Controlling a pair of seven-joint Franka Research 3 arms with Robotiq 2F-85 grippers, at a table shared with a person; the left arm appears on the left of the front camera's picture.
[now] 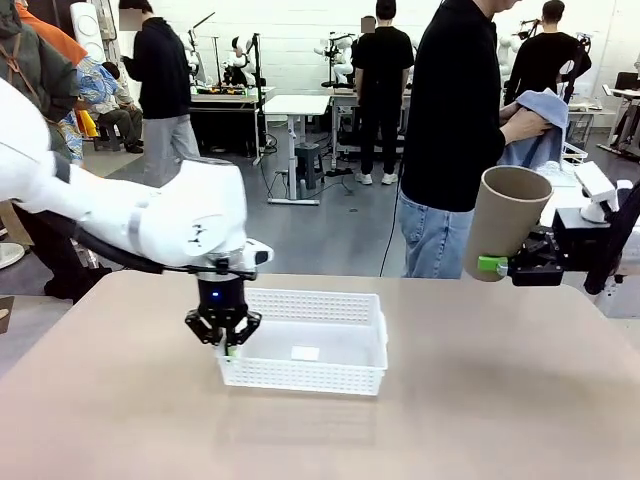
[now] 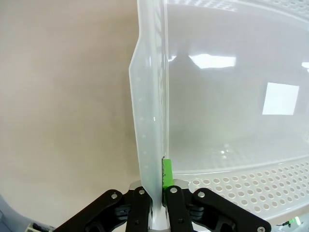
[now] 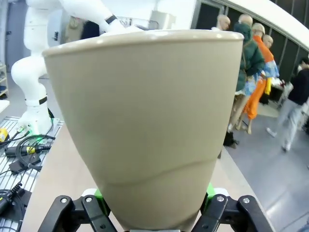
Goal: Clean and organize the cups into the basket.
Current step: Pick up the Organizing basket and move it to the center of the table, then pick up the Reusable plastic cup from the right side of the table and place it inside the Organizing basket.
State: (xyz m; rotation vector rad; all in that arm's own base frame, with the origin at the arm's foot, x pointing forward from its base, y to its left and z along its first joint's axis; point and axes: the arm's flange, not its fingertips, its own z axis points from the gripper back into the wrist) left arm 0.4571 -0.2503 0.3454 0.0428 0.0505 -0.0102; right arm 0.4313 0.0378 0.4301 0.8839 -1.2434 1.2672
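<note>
Pinching basket (image 1: 320, 378) end wall, left gripper (image 1: 229, 346); right gripper (image 1: 491, 265) tight around base of cup (image 1: 508, 215), near-upright, mouth up.

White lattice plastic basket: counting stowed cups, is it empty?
Empty: white lattice basket floor holds no cup; the tan tapered cup sits in the right gripper.

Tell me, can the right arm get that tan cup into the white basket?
Probably yes. The basket sits open with no cups inside; the left gripper pinches only its left rim, leaving the path free for the right gripper and its cup.
</note>
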